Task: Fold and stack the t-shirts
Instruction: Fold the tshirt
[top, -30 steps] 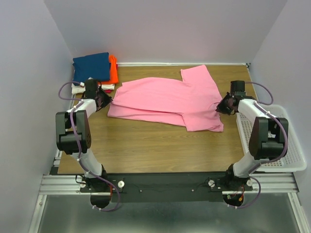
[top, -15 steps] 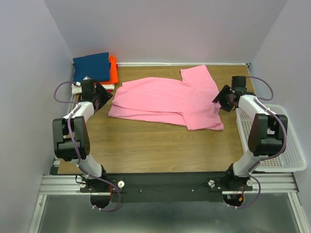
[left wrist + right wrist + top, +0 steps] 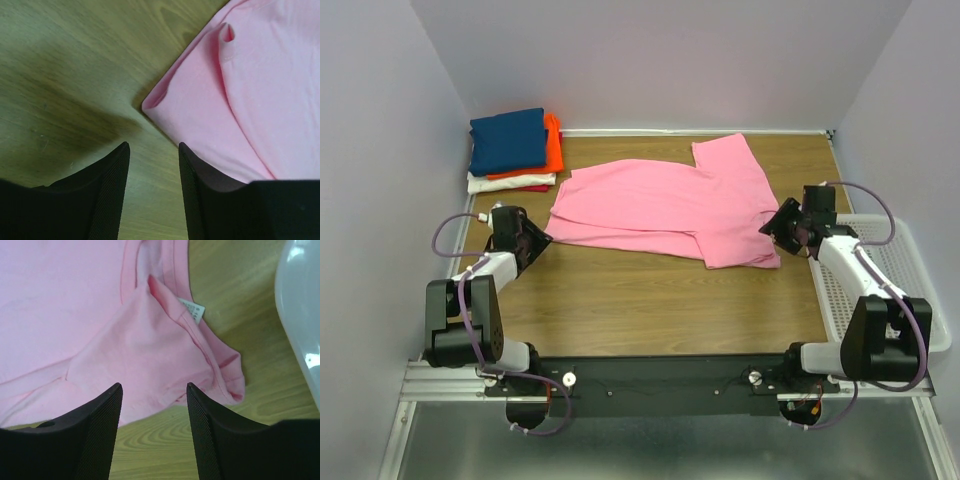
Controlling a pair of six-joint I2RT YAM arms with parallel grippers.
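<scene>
A large pink t-shirt [image 3: 665, 205] lies folded lengthwise across the middle of the wooden table. My left gripper [image 3: 534, 241] hovers just off its left corner, open, with only bare wood between its fingers [image 3: 112, 192]; the pink t-shirt corner [image 3: 240, 100] lies just ahead and to the right. My right gripper [image 3: 778, 222] is open at the shirt's right end, holding nothing, over the neckline of the pink t-shirt [image 3: 100, 330] and its label [image 3: 192, 310]. Folded t-shirts are stacked at the back left: navy [image 3: 508, 140] on top, then orange [image 3: 552, 150], white [image 3: 485, 183] and red [image 3: 535, 187].
A white mesh basket [image 3: 920, 300] stands off the table's right edge, and its rim [image 3: 300, 305] shows in the right wrist view. Grey walls close in the left, right and back sides. Bare wood [image 3: 650, 300] stretches between the shirt and the arm bases.
Both grippers were shut at the shirt's two ends and have opened and let go. The left gripper has drawn back toward the near edge; the right has backed off slightly.
</scene>
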